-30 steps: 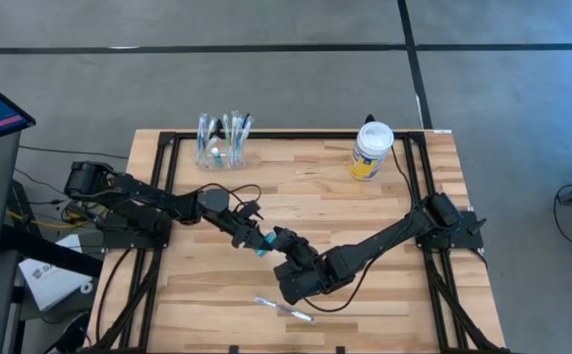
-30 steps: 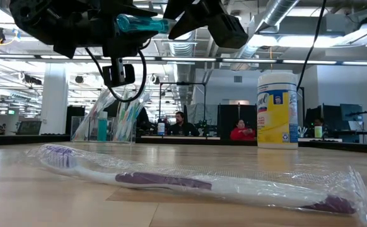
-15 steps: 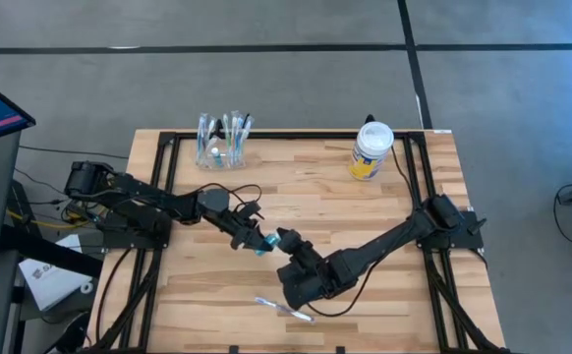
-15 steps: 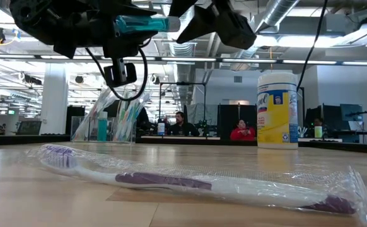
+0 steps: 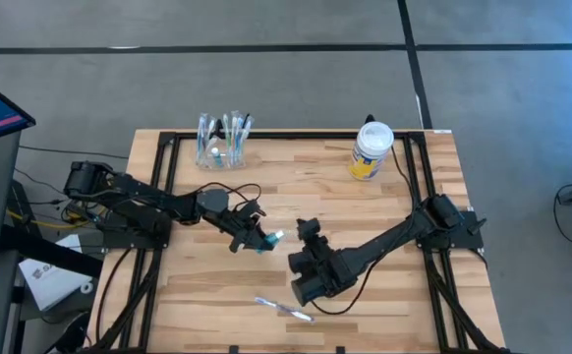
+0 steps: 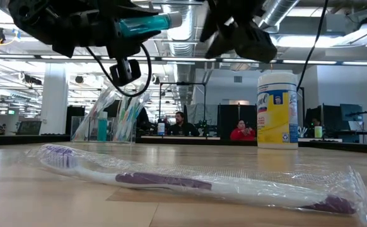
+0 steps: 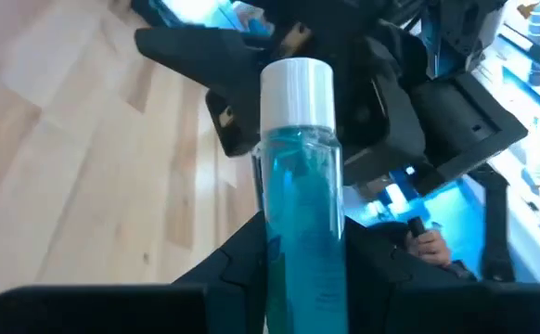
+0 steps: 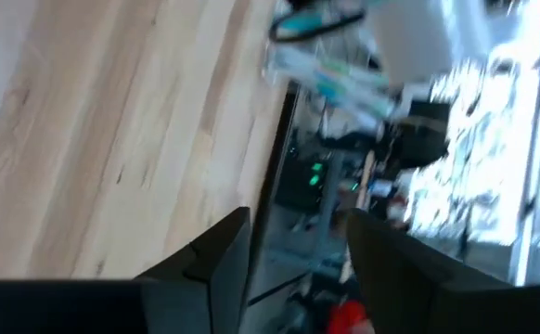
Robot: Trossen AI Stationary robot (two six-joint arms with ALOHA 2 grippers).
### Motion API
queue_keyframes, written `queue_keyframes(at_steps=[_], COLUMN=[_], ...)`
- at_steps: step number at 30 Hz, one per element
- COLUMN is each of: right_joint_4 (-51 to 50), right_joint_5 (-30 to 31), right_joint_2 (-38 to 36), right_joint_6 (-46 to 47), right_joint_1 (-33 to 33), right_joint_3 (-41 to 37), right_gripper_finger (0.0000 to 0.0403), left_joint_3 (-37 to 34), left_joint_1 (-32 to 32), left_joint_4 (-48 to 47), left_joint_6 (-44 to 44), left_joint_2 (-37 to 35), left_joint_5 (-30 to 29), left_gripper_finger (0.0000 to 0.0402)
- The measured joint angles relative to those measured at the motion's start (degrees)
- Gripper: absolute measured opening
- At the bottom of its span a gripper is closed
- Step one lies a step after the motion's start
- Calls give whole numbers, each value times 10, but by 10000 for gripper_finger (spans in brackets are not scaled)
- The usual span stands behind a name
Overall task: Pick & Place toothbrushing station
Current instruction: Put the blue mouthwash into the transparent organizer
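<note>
The clear cup (image 5: pixel 223 143) of toothbrushes (image 5: pixel 229 131) is seen at the table's (image 5: pixel 384 211) far left edge, well apart from both arms. Near mid-table the left gripper (image 5: pixel 262 239) is held above the wood, its 2 fingers clamped on a small teal-blue tube (image 5: pixel 268 241) with a white cap — the tube is carried level in the low view. Just beside it the right gripper (image 5: pixel 311 233) is shown with fingers apart and empty, a wrapped toothbrush (image 5: pixel 284 309) lies on the near edge, and the white-lidded jar (image 5: pixel 371 149) stands at the far right.

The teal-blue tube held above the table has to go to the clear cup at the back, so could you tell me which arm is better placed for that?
Probably the left. The left gripper is shut on the teal-blue tube, and the clear cup stands on its side of the table. The right gripper holds nothing and sits farther from the cup.
</note>
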Motion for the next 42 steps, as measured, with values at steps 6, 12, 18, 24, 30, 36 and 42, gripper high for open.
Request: queue_keyframes(at_steps=[6, 12, 18, 24, 30, 36, 42], right_joint_4=[-111, -183, -181, -173, -116, -14, 187], right_joint_5=[-9, -9, -9, -8, -11, -25, -85], right_joint_2=[0, 0, 0, 0, -16, -71, -136], right_joint_6=[223, 387, 435, 483, 475, 433, 341], right_joint_1=[-6, -7, -15, -36, -52, -51, -51], right_joint_3=[0, -4, -24, -44, -69, -128, -210], right_gripper_finger=[158, 145, 135, 126, 124, 124, 124], left_joint_3=[-19, -79, -162, -222, -251, -251, -251], left_joint_1=[1, 1, 1, 3, 23, 50, 94], left_joint_4=[0, 2, 0, 1, 0, 0, -1], left_joint_6=[53, 118, 164, 201, 230, 262, 288], left_joint_2=[-9, -80, -182, -255, -287, -285, -285], left_joint_5=[-53, -202, -389, -521, -591, -627, -631], left_gripper_finger=[88, 88, 88, 88, 88, 88, 88])
